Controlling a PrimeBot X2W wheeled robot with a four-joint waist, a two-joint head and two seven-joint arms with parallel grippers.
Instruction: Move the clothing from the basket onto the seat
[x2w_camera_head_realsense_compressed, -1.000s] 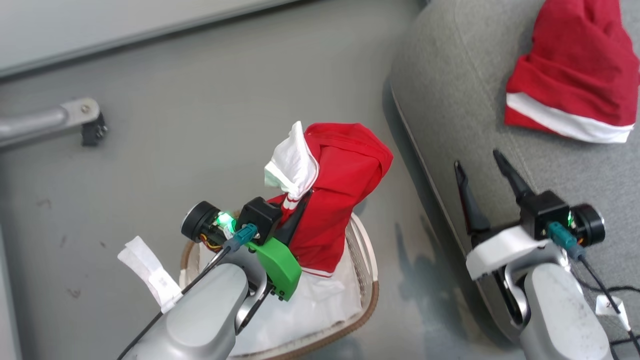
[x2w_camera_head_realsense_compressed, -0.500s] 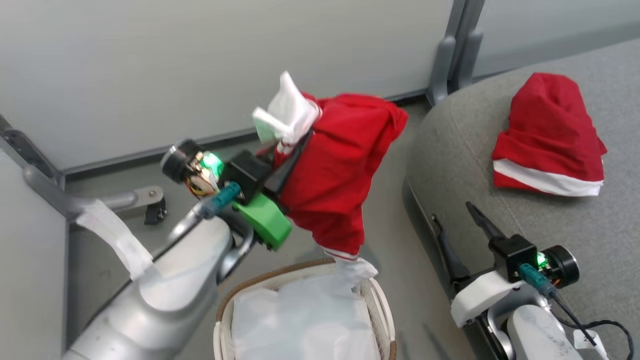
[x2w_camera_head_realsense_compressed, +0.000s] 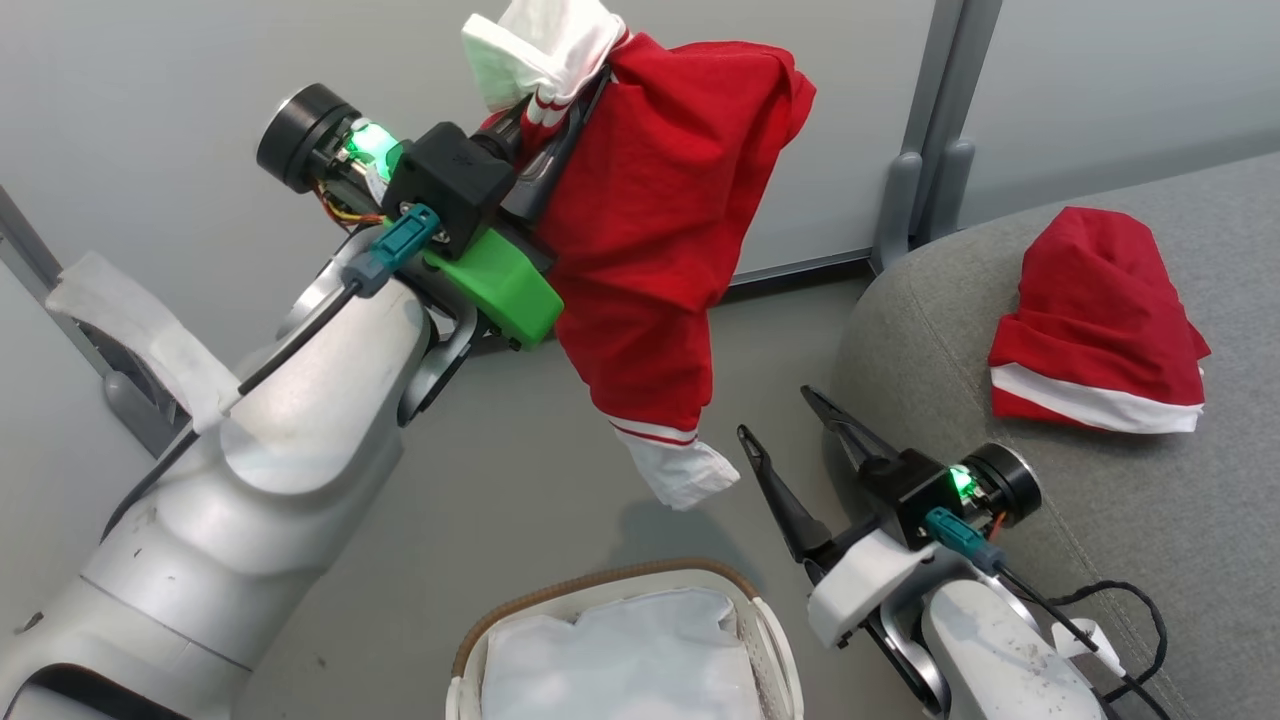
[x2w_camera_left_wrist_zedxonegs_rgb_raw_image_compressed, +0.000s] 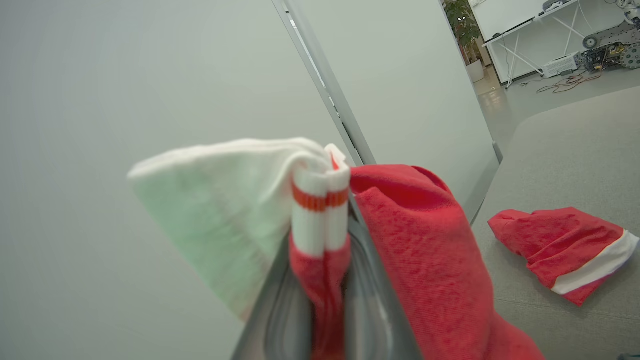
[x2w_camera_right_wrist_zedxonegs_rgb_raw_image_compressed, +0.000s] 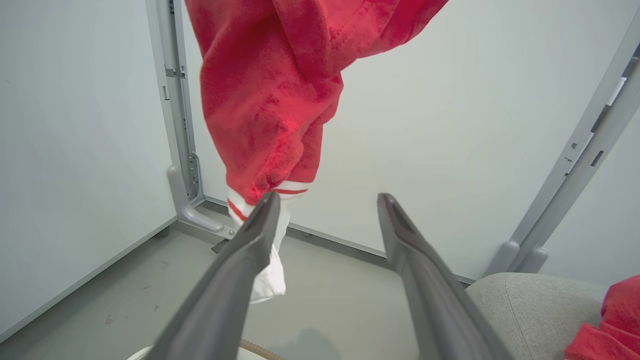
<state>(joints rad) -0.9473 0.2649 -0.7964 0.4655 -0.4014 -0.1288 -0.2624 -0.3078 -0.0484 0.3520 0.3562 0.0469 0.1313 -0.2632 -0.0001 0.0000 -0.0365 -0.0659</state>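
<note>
A red garment (x2w_camera_head_realsense_compressed: 650, 230) is gripped near its top, at a bunched white band with thin red stripes, between the tightly closed fingers of the left gripper (x2w_camera_head_realsense_compressed: 572, 105), which is held high above the floor (x2w_camera_head_realsense_compressed: 520, 470). The garment is hung with its long axis close to vertical. Its white cuff (x2w_camera_head_realsense_compressed: 680, 470) is pointed downward, clear above the basket (x2w_camera_head_realsense_compressed: 600, 580), in which the white liner (x2w_camera_head_realsense_compressed: 620, 660) is seen. The right gripper (x2w_camera_head_realsense_compressed: 777, 412) is held wide open with nothing between its fingers, near the cuff and beside the edge of the seat (x2w_camera_head_realsense_compressed: 1150, 520). A second red garment (x2w_camera_head_realsense_compressed: 1095, 330) is laid on the seat. Its long axis is directed from the white band at its near edge to a narrower end pointed toward the wall (x2w_camera_head_realsense_compressed: 1100, 80).
</note>
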